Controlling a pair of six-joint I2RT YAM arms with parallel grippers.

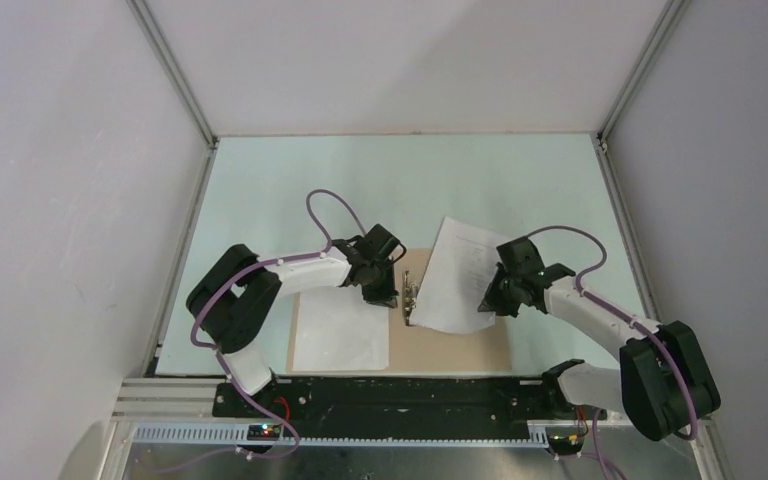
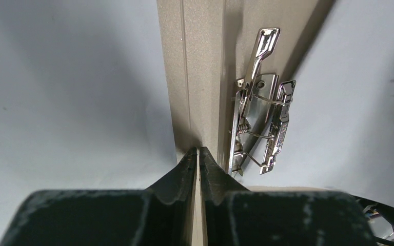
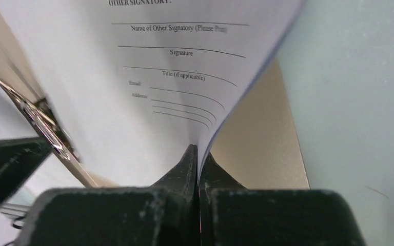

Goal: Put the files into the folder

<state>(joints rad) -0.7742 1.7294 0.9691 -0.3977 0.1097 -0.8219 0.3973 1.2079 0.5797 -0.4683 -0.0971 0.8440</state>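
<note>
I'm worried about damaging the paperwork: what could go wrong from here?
The printed sheet, pinched at one edge by the right jaws, bows steeply and could crease or slip. Its lower corner hangs right beside the metal clip on the folder and could snag there.

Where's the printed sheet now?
The printed sheet is right of centre in the top view, pinched by the right gripper and slanting over the right half of the folder, its corner by the metal clip.
</note>
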